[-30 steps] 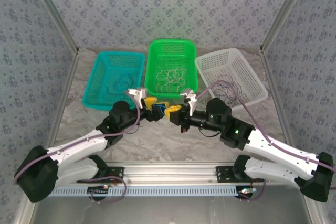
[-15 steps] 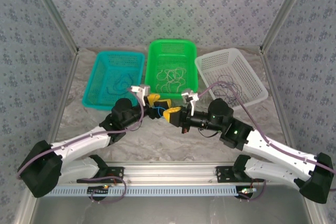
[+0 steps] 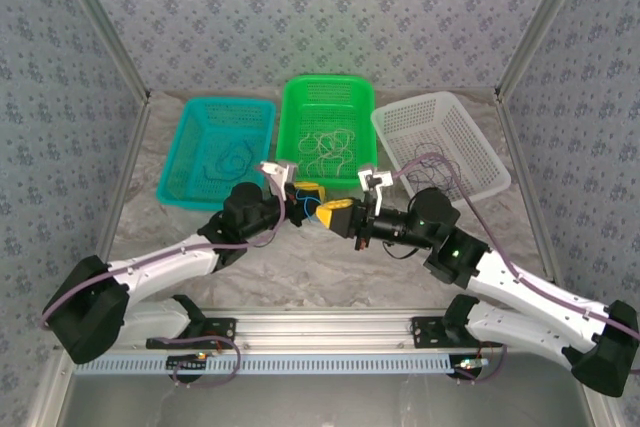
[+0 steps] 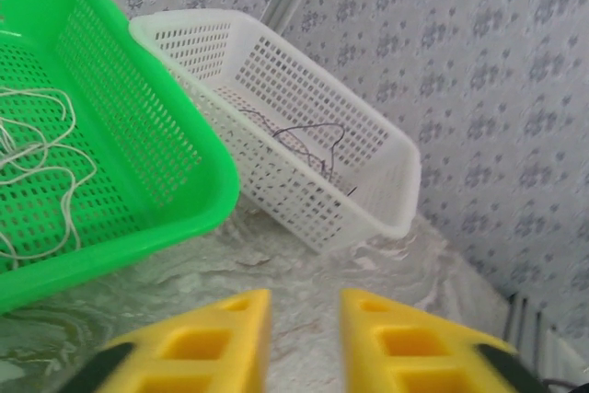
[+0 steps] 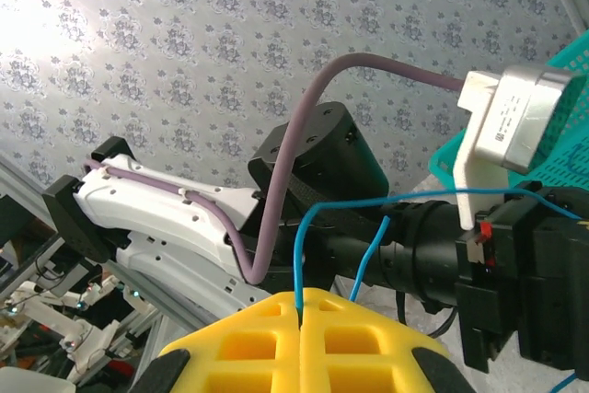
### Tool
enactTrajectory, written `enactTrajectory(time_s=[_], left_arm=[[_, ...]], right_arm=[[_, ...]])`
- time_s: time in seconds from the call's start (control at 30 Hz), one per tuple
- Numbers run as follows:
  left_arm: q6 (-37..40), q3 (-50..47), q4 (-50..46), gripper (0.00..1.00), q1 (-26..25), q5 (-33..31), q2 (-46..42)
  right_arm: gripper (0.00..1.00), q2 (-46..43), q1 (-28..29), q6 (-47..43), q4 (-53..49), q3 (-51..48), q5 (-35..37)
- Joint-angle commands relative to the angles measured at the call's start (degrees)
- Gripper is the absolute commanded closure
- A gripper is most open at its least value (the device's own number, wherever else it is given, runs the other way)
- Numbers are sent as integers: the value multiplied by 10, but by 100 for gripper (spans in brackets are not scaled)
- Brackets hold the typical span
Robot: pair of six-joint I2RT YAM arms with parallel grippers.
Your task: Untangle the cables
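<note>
Right jaws pinch the blue cable, which runs across toward my left jaws; those stand slightly apart, seemingly empty. I reckon I'm teasing one strand out: next, left must close on it

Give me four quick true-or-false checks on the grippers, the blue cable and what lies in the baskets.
1. The right gripper is shut on the blue cable. True.
2. The pale cream cables lie in the white basket. False: the pale cream cables lie in the green basket.
3. The white basket holds a dark cable. True.
4. Both grippers hover over the teal basket. False: the left gripper and the right gripper meet just in front of the green basket.
</note>
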Motion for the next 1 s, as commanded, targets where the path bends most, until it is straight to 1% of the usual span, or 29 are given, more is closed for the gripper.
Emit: enactTrajectory(time_s=[0.0,0.1,0.17,0.23,0.37,0.4,0.5,0.6,0.77,0.87,0.97], left_arm=[[16,23,-15,85,-3,-3,4],[28,22,-42,94,-3,-15,4],[40,21,-65,97,-3,-27,1],[55,18,-92,100,-4,-41,-7],[106,24,-167,100,-3,-79,-36],[123,29,-187,100,-3,-85,-45],[179,43,-240,100,-3,-93,-68],[247,68,-308,100,-3,-86,-81],[367,119,-450,100,-3,-89,-87],[416,148,-516,100,-3,-126,-85],[431,165,-534,100,-4,-165,-87]], right_arm=[[100,-25,-8,11,3,9,-16],[100,-48,-24,12,-27,12,-11],[100,-66,-38,13,-62,17,-5],[100,-83,-55,13,-123,27,-2],[100,-81,-86,-14,-277,53,-10],[100,-70,-91,-24,-320,60,-13],[100,-29,-102,-49,-398,65,-46],[100,18,-103,-86,-447,67,-89],[100,78,-102,-144,-518,84,-135],[100,122,-98,-173,-572,99,-142],[100,163,-90,-192,-605,112,-138]])
